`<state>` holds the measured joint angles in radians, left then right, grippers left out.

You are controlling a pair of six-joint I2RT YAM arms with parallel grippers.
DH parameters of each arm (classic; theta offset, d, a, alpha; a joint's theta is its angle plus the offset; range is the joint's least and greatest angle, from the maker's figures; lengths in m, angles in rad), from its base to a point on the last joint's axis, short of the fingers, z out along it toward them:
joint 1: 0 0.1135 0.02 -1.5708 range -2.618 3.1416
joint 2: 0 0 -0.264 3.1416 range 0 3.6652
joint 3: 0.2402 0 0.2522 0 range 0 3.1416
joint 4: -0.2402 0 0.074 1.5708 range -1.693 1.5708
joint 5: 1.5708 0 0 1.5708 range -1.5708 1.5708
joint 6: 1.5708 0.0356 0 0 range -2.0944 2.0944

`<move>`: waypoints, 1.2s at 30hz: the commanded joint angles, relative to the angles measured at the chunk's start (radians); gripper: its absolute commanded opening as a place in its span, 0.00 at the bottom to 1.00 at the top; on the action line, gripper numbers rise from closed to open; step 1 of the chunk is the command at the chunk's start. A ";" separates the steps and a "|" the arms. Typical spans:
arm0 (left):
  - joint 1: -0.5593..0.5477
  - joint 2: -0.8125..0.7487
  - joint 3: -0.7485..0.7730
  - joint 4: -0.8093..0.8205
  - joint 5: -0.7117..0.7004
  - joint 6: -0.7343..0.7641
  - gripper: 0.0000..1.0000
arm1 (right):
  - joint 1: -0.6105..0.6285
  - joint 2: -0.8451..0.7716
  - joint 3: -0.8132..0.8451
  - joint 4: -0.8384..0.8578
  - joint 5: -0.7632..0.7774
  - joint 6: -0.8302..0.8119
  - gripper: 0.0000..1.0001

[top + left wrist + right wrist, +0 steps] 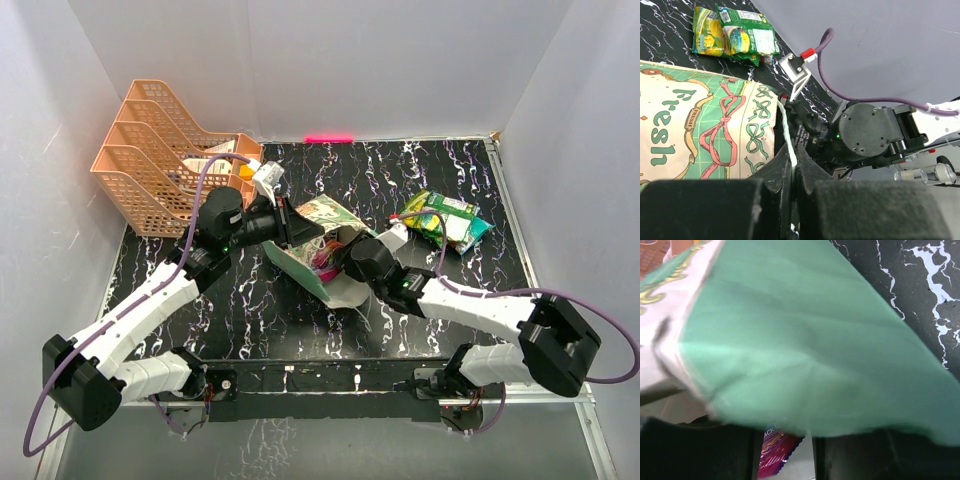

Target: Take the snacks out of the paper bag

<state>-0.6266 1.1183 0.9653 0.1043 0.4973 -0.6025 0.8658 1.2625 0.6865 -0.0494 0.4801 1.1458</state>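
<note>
Under it all, the black marbled table (500, 180): bears everything, arms bolted at the near edge.

Far left, the peach mesh rack (150, 165): parked well apart from the work, likely just to keep out of the way.

At the middle, the paper bag (325, 215): tipped on its side, mouth turned toward the right arm, presumably to give that arm a straight way in.

Next, the left gripper (290, 228): clenched on the paper bag at its rim, pinching the thin mint edge and lifting it, seemingly to prop the mouth open.

Then the right gripper (340, 262): poked in under the green side panel at the mouth, fingers parted with nothing pinched between, probably readying for a pick.

Last, the snacks:
- green and yellow packets (445, 218) already out, heaped to the far right near the bag;
- pink packet (775, 452) inside, just beyond the right fingers, judged the next to fetch.
</note>
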 commanded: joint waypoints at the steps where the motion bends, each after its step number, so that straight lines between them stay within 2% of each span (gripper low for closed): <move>1: -0.001 -0.009 0.048 0.035 0.020 0.001 0.00 | 0.001 0.040 -0.040 0.098 0.047 0.087 0.42; 5: -0.001 -0.012 0.050 0.034 0.022 0.002 0.00 | 0.001 0.084 -0.046 0.218 0.033 0.077 0.45; 10: -0.001 -0.015 0.051 0.032 0.027 0.003 0.00 | 0.001 0.137 -0.050 0.323 0.059 0.075 0.58; 17: -0.001 -0.021 0.052 0.033 0.035 0.000 0.00 | -0.001 0.219 -0.039 0.458 0.037 0.081 0.62; 20: -0.001 -0.024 0.053 0.026 0.034 0.001 0.00 | -0.001 0.239 -0.019 0.445 0.034 0.081 0.56; 23: -0.001 -0.027 0.055 0.015 0.023 0.011 0.00 | -0.001 0.217 -0.016 0.442 0.028 0.042 0.40; 31: -0.001 -0.027 0.052 -0.005 -0.030 0.021 0.00 | -0.002 0.051 0.012 0.315 -0.026 -0.155 0.11; 33: -0.001 -0.027 0.055 -0.024 -0.061 0.024 0.00 | -0.001 -0.004 0.014 0.268 -0.049 -0.202 0.08; 36: -0.002 -0.035 0.053 -0.044 -0.105 0.030 0.00 | -0.001 -0.100 0.019 0.199 -0.083 -0.269 0.07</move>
<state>-0.6270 1.1217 0.9756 0.0807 0.4564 -0.5926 0.8658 1.2861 0.6579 0.2066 0.4358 1.0065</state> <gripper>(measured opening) 0.007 0.142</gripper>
